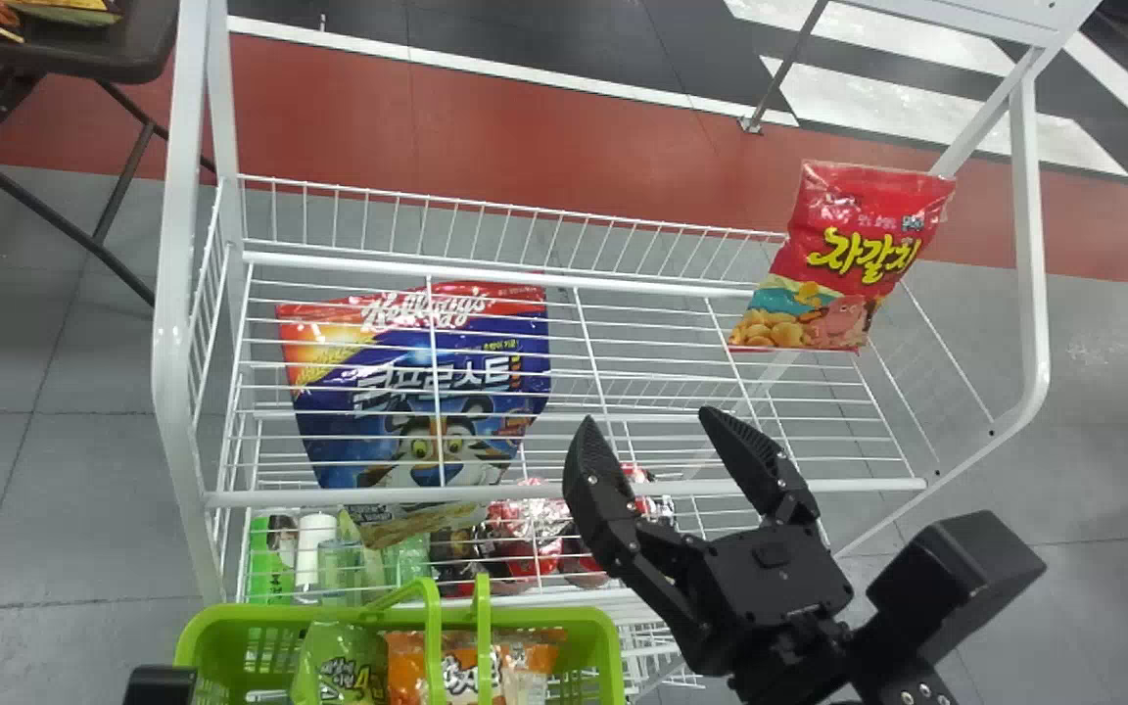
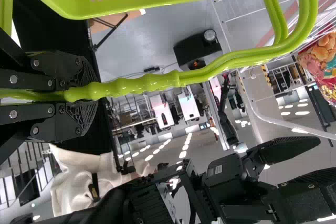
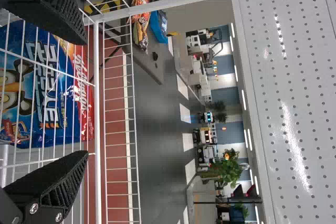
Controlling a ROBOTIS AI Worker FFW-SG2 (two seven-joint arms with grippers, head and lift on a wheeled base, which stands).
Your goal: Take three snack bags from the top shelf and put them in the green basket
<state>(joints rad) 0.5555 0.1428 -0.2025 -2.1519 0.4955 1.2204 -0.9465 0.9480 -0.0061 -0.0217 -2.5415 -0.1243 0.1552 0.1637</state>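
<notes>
1. The right gripper has its fingers spread wide, nothing held between them; it is over the front part of the top shelf.
2. The red snack bag lies beyond them and to the right, at the shelf's right end. The fingers point away and somewhat left, so the reach likely needs a shift and turn rightward.
3. Its long axis runs outward, top leaning right; the lower edge is nearest the fingers.
4. The right arm is nearer. The left gripper has its fingers closed around the handle of the green basket.
5. The rear rail and curved post could catch a finger; coming in from the left looks roomier.
</notes>
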